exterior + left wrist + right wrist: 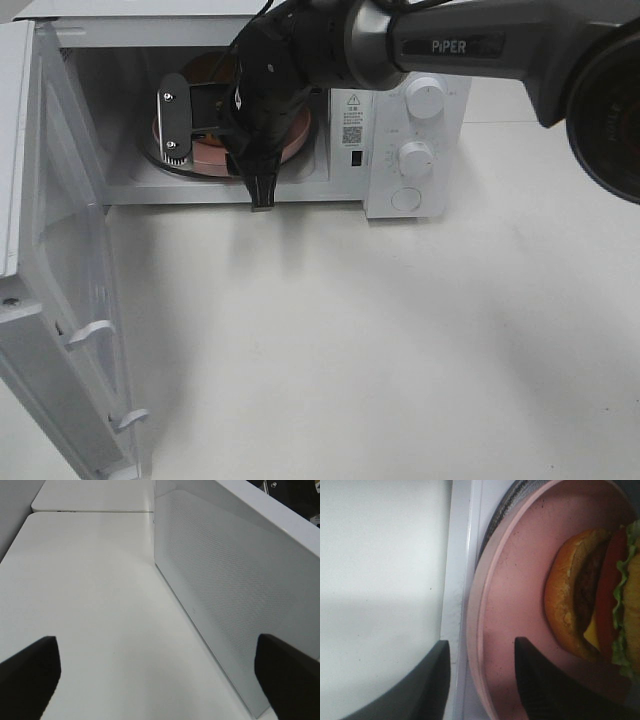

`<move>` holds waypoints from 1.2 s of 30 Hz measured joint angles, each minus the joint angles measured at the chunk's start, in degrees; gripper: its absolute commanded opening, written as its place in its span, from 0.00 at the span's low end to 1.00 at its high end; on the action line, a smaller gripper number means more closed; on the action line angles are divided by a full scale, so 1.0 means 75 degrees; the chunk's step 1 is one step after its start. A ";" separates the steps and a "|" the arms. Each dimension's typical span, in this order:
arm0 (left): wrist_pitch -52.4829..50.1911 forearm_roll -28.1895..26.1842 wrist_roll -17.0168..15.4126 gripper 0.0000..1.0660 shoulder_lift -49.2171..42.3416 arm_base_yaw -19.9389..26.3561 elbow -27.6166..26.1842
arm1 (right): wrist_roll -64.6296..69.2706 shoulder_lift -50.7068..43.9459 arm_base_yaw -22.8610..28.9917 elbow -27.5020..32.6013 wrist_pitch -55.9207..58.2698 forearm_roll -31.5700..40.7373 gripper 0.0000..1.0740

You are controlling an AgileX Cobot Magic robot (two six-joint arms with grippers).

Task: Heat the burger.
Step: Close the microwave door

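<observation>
Watching from the high camera first, I am seeing the right arm (pixel 470 45) poking its wrist into the microwave (pixel 442 132), whose door (pixel 70 330) is hanging wide open on the left. The pink plate (pixel 298 140) is sitting inside on the turntable; the burger (pixel 590 595) is hiding behind the wrist from up here. "PiPER" is showing in white on the arm, while the panel sticker (pixel 352 115) (a warning triangle and a QR square) is coming through too small for me to read.

Switching to the left wrist, I am looking along the door's perforated screen and the white table (pixel 90 580). The left gripper (pixel 156 645) is idling with its fingers spread wide, holding nothing.

Moving to the right wrist, I am finding the burger lying on the plate inside the oven. The right gripper (pixel 481 642) is straddling the plate's rim, jaws parted with a gap on each side, so it is clamping nothing.

I am judging the loading as good as done. What is remaining is pulling the arm clear, shutting the door and turning the dials (pixel 425 100).
</observation>
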 measured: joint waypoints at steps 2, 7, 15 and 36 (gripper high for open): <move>0.0000 0.0000 0.0000 0.92 0.0000 0.0000 0.0000 | 0.0000 -0.0053 0.0000 0.0069 -0.0023 0.0000 0.44; 0.0000 0.0000 0.0000 0.92 0.0000 0.0000 0.0000 | 0.0015 -0.0252 0.0000 0.0428 -0.0076 0.0023 0.53; 0.0000 0.0000 0.0000 0.92 0.0000 0.0000 0.0000 | 0.0130 -0.0863 0.0000 0.1497 -0.0688 0.0168 0.65; 0.0000 0.0000 0.0000 0.92 0.0000 0.0000 0.0000 | 0.1169 -0.2712 0.0000 0.3759 -0.0901 0.0191 0.65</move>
